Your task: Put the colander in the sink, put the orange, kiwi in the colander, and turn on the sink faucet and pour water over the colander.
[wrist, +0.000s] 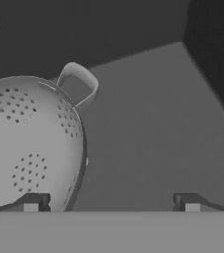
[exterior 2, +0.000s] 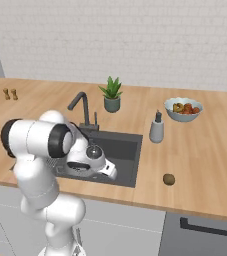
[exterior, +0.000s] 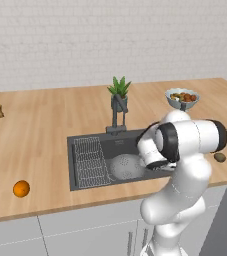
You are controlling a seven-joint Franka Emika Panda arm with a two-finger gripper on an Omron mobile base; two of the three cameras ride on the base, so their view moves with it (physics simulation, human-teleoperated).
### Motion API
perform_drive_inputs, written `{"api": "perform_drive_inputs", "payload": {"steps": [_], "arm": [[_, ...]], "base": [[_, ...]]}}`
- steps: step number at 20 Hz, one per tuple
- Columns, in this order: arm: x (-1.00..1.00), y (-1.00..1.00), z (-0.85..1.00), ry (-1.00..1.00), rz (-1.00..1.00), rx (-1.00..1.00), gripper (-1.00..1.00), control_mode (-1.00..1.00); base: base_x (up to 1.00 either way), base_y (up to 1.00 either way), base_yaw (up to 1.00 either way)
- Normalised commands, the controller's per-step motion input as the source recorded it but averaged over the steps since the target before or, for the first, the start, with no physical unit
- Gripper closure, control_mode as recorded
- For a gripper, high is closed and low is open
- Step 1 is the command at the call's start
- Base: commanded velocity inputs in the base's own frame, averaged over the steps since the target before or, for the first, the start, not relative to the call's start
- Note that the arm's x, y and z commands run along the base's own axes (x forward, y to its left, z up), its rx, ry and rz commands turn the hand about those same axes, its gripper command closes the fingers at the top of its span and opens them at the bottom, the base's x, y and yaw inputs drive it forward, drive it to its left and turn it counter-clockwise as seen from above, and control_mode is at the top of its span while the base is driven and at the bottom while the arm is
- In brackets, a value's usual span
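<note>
Two loop handles, rows of small holes, grey metal: colander (wrist: 32,148) sitting upright on the floor of the sink (wrist: 148,133), one handle sticking up toward the far wall. Seen from the left base view, colander (exterior: 126,166) in the middle of the dark basin, just right of the wire rack (exterior: 91,161). Tool (wrist: 111,202) spread wide, gripping nothing, fingertips (wrist: 32,202) well apart; left tip right over the colander's near rim, right tip over bare sink floor beside it. Touching or just clear of the rim, cannot tell. Wrist dipped down over the front edge of the sink (exterior 2: 127,150) in the right base view. Sink faucet (exterior 2: 82,107) standing at the back edge, potted plant (exterior 2: 111,95) behind it. Orange (exterior: 21,189) out on the wooden tabletop (exterior: 35,140), well left of the basin. Kiwi (exterior 2: 169,179) on the tabletop right of the sink, near the front edge. Soap bottle (exterior 2: 157,128) and fruit bowl (exterior 2: 183,109) further back.
</note>
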Motion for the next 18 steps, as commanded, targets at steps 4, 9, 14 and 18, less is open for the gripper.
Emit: {"api": "perform_drive_inputs", "payload": {"steps": [4,9,14,18], "arm": [[0.2,-0.13,0.73,0.06,0.02,0.08,-1.0,-1.0],[0.19,-0.09,0.71,0.02,0.03,0.06,-1.0,-1.0],[0.2,-0.14,0.73,0.06,0.07,0.03,-1.0,-1.0],[0.09,-0.13,0.72,0.08,0.08,0.0,-1.0,-1.0]], "base": [[0.0,0.0,0.0],[0.0,0.0,0.0],[0.0,0.0,0.0],[0.0,0.0,0.0]]}}
